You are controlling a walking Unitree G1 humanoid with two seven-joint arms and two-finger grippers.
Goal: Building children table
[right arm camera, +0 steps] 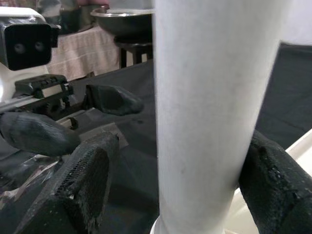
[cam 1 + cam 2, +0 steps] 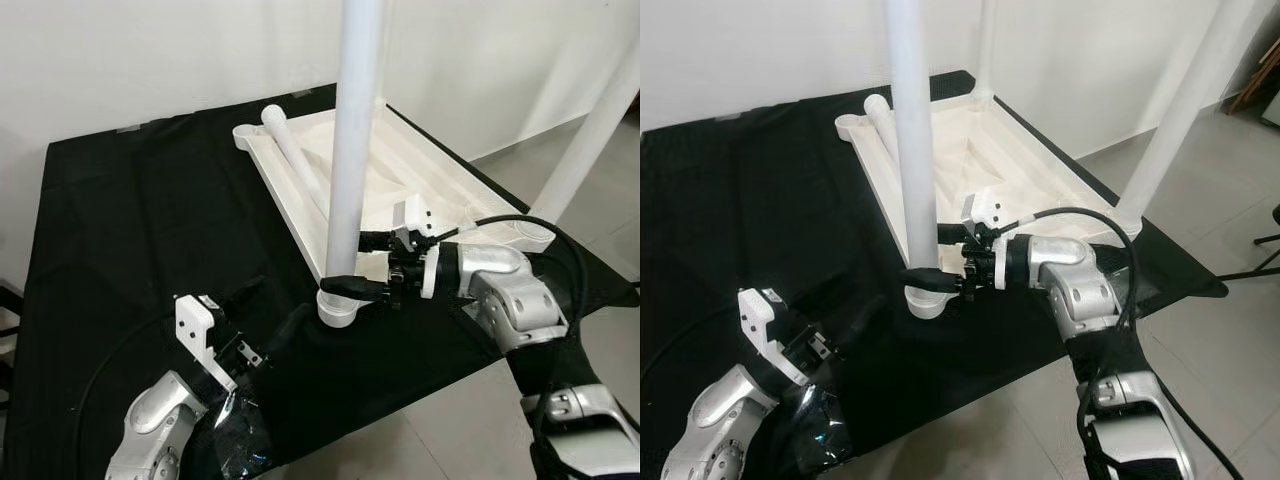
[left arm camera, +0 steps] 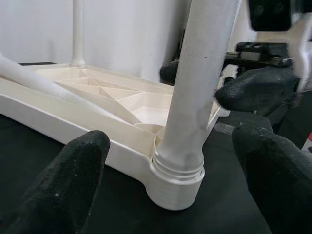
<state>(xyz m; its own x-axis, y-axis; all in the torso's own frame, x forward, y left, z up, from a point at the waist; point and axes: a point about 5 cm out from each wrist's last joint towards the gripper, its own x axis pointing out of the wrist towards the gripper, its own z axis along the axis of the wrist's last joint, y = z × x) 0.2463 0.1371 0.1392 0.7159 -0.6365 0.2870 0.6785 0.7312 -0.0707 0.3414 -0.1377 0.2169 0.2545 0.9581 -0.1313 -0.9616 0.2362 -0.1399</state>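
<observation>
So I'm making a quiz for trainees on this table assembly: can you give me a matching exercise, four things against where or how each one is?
Things:
1. upright leg
2. loose leg
3. right gripper
4. left gripper

States:
A. lying inside the upturned tabletop
B. open, low over the black cloth, short of the corner socket
C. standing in the near corner socket
D. fingers either side of the upright leg, just above its base

Pairs: 1-C, 2-A, 3-D, 4-B

The right gripper (image 2: 362, 264) reaches in from the right, arm bent, its fingers spread wide. The left gripper (image 2: 243, 352) hangs low, fingers parted.
</observation>
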